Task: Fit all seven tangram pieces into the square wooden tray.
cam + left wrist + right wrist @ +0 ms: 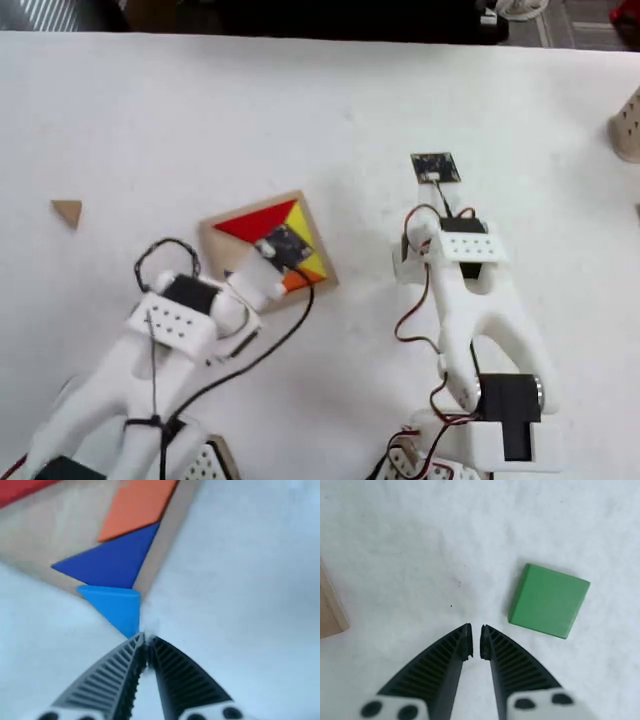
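High view: tray (213,236) sits mid-tabletop (330,110), w/ red pc (255,225) & yellow pc (298,217) inside. Left claw (145,647) closed, empty, tips right at the point of light-blue triangle (117,605), which lies at tray corner touching dark-blue triangle (112,560); orange pc (137,505) next in. Right claw (472,640) nearly closed, empty; green square (549,600) just beside it on tabletop.
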`<state>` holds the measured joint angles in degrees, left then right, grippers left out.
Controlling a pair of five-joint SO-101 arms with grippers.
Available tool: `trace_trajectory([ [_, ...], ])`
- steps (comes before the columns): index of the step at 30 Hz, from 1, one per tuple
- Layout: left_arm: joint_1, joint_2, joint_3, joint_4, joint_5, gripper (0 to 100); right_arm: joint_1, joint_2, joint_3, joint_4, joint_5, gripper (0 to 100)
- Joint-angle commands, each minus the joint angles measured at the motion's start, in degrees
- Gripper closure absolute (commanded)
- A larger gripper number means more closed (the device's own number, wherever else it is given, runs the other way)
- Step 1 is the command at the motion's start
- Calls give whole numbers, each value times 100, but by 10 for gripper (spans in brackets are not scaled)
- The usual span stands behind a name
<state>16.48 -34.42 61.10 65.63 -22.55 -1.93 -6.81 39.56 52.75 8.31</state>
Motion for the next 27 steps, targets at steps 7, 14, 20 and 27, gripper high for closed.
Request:
trace_trajectory([
  [7,-75,1622,-897,-457,53,978,-31,-31,-237,-57,105,961],
  [14,-576,2273,-1644,-853,79,978,-31,-31,-237,-48,105,961],
  [20,-523,2220,-1732,-958,97,978,-31,-31,-237,-57,105,961],
  [27,-963,769,-1090,-703,97,978,-40,-31,-237,-57,105,961],
])
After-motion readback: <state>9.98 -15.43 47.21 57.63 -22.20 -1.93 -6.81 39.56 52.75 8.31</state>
